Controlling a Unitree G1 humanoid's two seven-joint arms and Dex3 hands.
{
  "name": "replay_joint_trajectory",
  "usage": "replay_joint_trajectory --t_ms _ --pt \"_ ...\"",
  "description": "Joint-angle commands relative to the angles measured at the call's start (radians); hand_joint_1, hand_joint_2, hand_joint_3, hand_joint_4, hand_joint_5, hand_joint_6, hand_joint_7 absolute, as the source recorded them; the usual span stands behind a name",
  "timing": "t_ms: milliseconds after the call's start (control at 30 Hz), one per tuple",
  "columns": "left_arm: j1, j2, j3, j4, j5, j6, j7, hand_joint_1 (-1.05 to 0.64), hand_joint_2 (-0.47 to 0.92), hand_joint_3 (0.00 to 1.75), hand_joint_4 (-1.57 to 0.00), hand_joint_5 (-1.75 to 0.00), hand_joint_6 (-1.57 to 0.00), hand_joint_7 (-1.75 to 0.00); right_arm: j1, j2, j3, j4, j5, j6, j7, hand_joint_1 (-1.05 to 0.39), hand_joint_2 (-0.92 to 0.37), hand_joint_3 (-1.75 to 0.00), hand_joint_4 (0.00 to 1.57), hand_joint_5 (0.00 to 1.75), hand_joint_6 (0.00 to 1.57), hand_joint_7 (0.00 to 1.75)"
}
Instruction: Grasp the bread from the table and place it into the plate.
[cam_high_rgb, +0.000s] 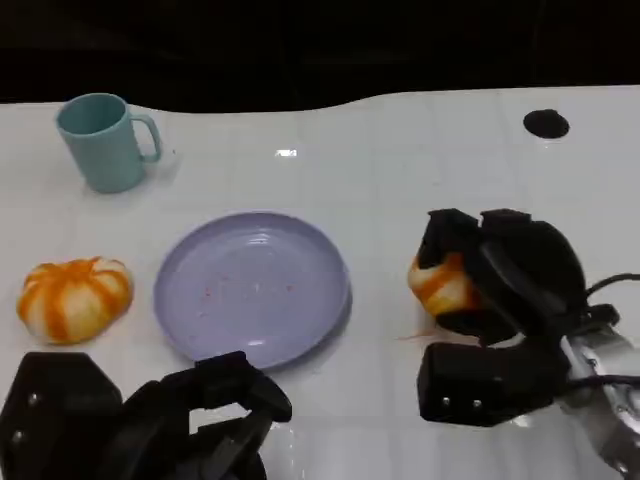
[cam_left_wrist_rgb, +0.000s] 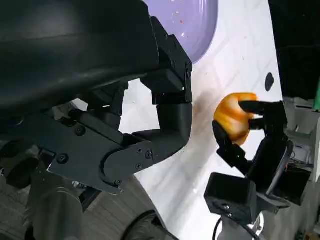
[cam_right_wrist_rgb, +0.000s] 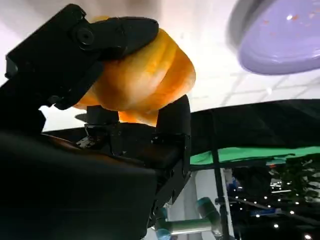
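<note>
The bread (cam_high_rgb: 440, 285) you want is in the right hand (cam_high_rgb: 500, 290): its black fingers (cam_high_rgb: 447, 232) are closed around the orange and white bun, and you see this also in the right wrist view, where one finger lies over the top of the bread (cam_right_wrist_rgb: 145, 75) and another comes up from under it. In the left wrist view the same bread (cam_left_wrist_rgb: 234, 117) sits between the fingers of the right hand (cam_left_wrist_rgb: 250, 135), above the white bench (cam_left_wrist_rgb: 235, 55). From the head view I cannot tell if the bread is lifted or touches the bench (cam_high_rgb: 400, 170). It is to the right of the plate (cam_high_rgb: 215, 315), near but apart from its rim. The plate is light purple, round, and has some small reddish specks on its surface. Your left hand (cam_high_rgb: 150, 420) is at the lower left, just in front of the plate, and its fingers (cam_left_wrist_rgb: 172, 120) are curled in with nothing between them. A second bun (cam_high_rgb: 75, 298) of the same colours lies on the bench to the left of the plate, not touching it. Behind this bun, near the far left, a pale green cup (cam_high_rgb: 105, 140) stands upright with the handle to the right. At the far right of the bench there is a small dark round spot (cam_high_rgb: 546, 123).
</note>
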Motion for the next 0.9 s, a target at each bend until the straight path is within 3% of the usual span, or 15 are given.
replay_joint_trajectory --t_ms 33,100,133,200,233,333,400,500,567,700,733,800,867,900 --pt "0.008 0.009 0.003 -0.017 0.008 0.002 0.011 -0.33 0.78 0.8 -0.66 -1.75 -0.59 -1.48 -0.064 0.041 0.018 0.039 0.004 -0.017 -0.014 -0.22 -0.47 -0.95 0.95 1.75 0.74 1.57" --pt "0.008 0.009 0.001 -0.016 0.011 -0.001 0.011 -0.32 0.78 0.8 -0.66 -1.75 -0.59 -1.48 -0.081 0.059 0.025 0.053 0.001 -0.017 -0.016 -0.24 -0.47 -0.96 0.95 1.75 0.73 1.56" --pt "0.008 0.008 0.0 -0.014 0.012 -0.004 0.01 -0.32 0.78 0.8 -0.66 -1.75 -0.59 -1.48 -0.092 0.07 0.03 0.061 0.0 -0.018 -0.015 -0.24 -0.46 -0.94 0.96 1.75 0.82 1.26" --pt "0.008 0.007 -0.002 -0.011 0.014 -0.008 0.008 -0.32 0.78 0.8 -0.66 -1.75 -0.59 -1.48 -0.107 0.085 0.038 0.076 0.0 -0.024 -0.02 -0.24 -0.46 -0.94 0.97 1.75 0.91 1.08" --pt "0.008 0.007 -0.006 -0.012 0.018 -0.01 0.009 -0.32 0.78 0.8 -0.66 -1.75 -0.59 -1.48 -0.116 0.095 0.043 0.085 0.003 -0.03 -0.022 -0.24 -0.45 -0.95 0.97 1.75 0.92 1.1" --pt "0.013 0.007 -0.012 -0.015 0.026 -0.017 0.009 -0.33 0.78 0.8 -0.67 -1.75 -0.6 -1.48 -0.14 0.119 0.064 0.112 -0.006 -0.042 -0.039 -0.24 -0.42 -0.98 0.98 1.75 0.81 1.43" --pt "0.019 0.008 -0.011 -0.021 0.027 -0.014 0.007 -0.32 0.78 0.81 -0.68 -1.75 -0.6 -1.49 -0.156 0.135 0.08 0.126 -0.02 -0.041 -0.046 -0.23 -0.43 -0.97 0.97 1.75 0.81 1.4" --pt "0.03 0.012 -0.007 -0.039 0.025 -0.006 0.008 -0.32 0.78 0.81 -0.68 -1.75 -0.6 -1.49 -0.176 0.164 0.097 0.135 -0.018 -0.031 -0.029 -0.24 -0.45 -0.92 0.94 1.75 0.95 0.96" --pt "0.038 0.013 -0.005 -0.049 0.024 -0.005 0.008 -0.33 0.78 0.81 -0.66 -1.75 -0.59 -1.49 -0.192 0.185 0.109 0.148 -0.025 -0.024 -0.038 -0.23 -0.47 -0.89 0.93 1.75 0.94 1.02" --pt "0.044 0.013 0.0 -0.06 0.018 0.007 0.008 -0.33 0.77 0.81 -0.66 -1.75 -0.59 -1.49 -0.234 0.231 0.132 0.191 -0.023 -0.018 -0.033 -0.25 -0.5 -0.88 0.92 1.75 1.06 0.59" --pt "0.045 0.012 0.001 -0.061 0.017 0.008 0.008 -0.33 0.77 0.81 -0.66 -1.75 -0.59 -1.49 -0.243 0.238 0.137 0.201 -0.023 -0.016 -0.031 -0.26 -0.55 -0.78 0.91 1.75 1.11 0.42" --pt "0.047 0.008 0.004 -0.067 0.015 0.02 0.014 -0.33 0.77 0.82 -0.66 -1.75 -0.59 -1.49 -0.273 0.266 0.146 0.243 -0.016 -0.023 -0.025 -0.27 -0.61 -0.67 0.91 1.75 1.16 0.28" --pt "0.05 0.008 0.002 -0.071 0.016 0.022 0.014 -0.33 0.77 0.82 -0.66 -1.75 -0.6 -1.49 -0.3 0.291 0.152 0.291 -0.008 -0.046 -0.046 -0.26 -0.63 -0.62 0.9 1.75 1.21 0.26" --pt "0.05 0.01 0.001 -0.072 0.019 0.02 0.012 -0.33 0.77 0.82 -0.66 -1.75 -0.59 -1.49 -0.313 0.303 0.155 0.319 -0.007 -0.061 -0.067 -0.27 -0.63 -0.63 0.91 1.75 1.15 0.48"
